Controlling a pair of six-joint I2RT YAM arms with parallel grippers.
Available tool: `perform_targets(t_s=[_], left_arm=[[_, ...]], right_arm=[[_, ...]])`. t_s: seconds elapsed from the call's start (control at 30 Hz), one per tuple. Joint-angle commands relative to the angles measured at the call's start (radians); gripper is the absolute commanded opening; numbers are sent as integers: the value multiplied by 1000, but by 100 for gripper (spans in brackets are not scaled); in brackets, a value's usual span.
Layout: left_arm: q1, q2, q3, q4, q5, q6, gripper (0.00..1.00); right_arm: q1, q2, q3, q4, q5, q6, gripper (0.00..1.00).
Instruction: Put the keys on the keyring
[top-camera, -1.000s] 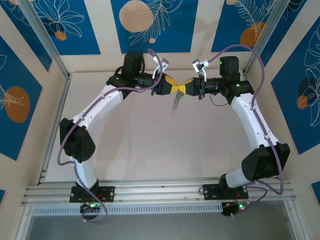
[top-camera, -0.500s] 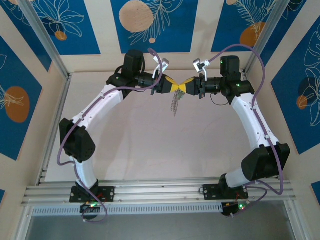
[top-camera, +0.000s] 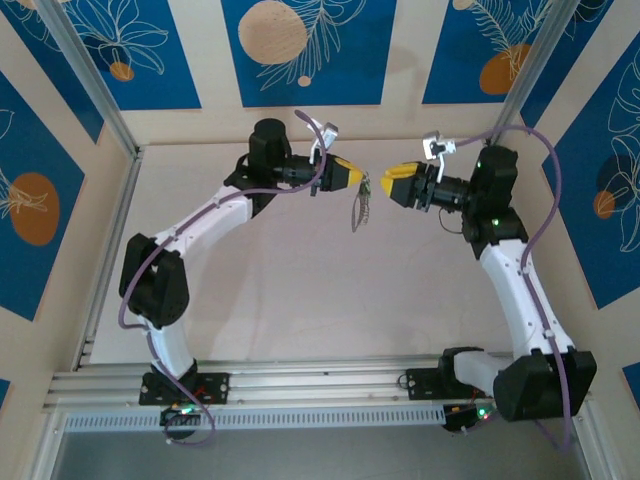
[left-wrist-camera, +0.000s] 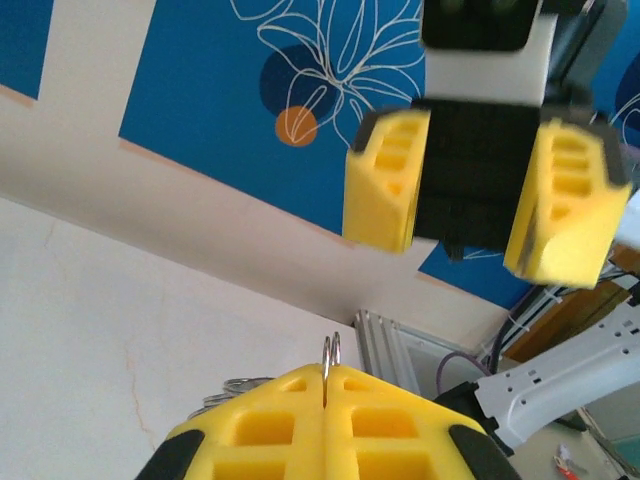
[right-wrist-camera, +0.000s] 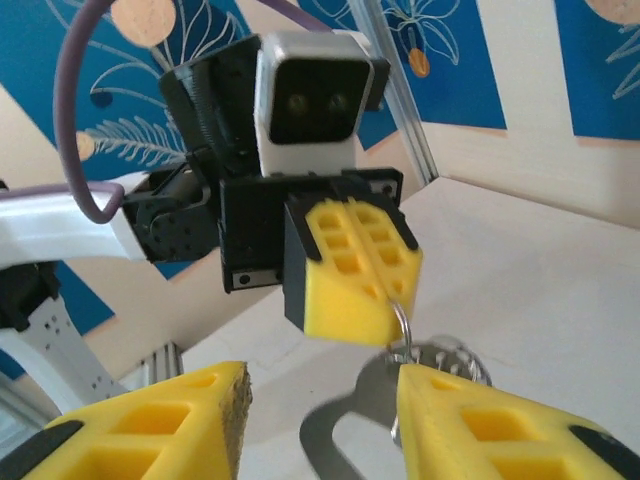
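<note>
Top external view: the left gripper (top-camera: 352, 176) and the right gripper (top-camera: 392, 182) point at each other above the far part of the table (top-camera: 300, 300), their tips near one another but apart. The left gripper's yellow fingers are pressed together on the top of the keyring (top-camera: 360, 205). It hangs from them in the gap between the two grippers. The bundle is too small here to tell single keys. The right gripper's yellow fingers stand apart and hold nothing.

Left wrist view: the left gripper (left-wrist-camera: 325, 400) sits at the bottom edge, its two yellow fingers (left-wrist-camera: 260, 430) shut flat against each other. A thin double wire of the keyring (left-wrist-camera: 331, 350) sticks up out of the seam between them. A few small silvery pieces (left-wrist-camera: 235, 385) peek out just left of the fingers, over the pale table (left-wrist-camera: 100, 330). Across from it the right gripper (left-wrist-camera: 478, 195) faces the camera with its jaws wide apart and nothing in the gap.

Right wrist view: the right gripper (right-wrist-camera: 320, 430) is spread, with one yellow finger (right-wrist-camera: 170, 425) at lower left and the other at lower right. Beyond them the left gripper (right-wrist-camera: 365, 300) is clamped on a small silver ring of the keyring (right-wrist-camera: 400, 330), which dangles below its tip. A grey loop curves down under the ring, and silvery pieces (right-wrist-camera: 455, 360) fan out beside the right-hand finger. Whether that finger touches them cannot be told. The table (right-wrist-camera: 560, 270) lies behind.
</note>
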Motion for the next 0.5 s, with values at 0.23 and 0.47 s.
perform_targets(t_s=[0.23, 0.47], left_arm=[[-25, -98, -67, 269, -57, -163, 0], [-36, -120, -83, 268, -71, -161, 0]], right_arm=[[76, -112, -280, 302, 191, 135, 51], [143, -129, -252, 260, 275, 70, 53]])
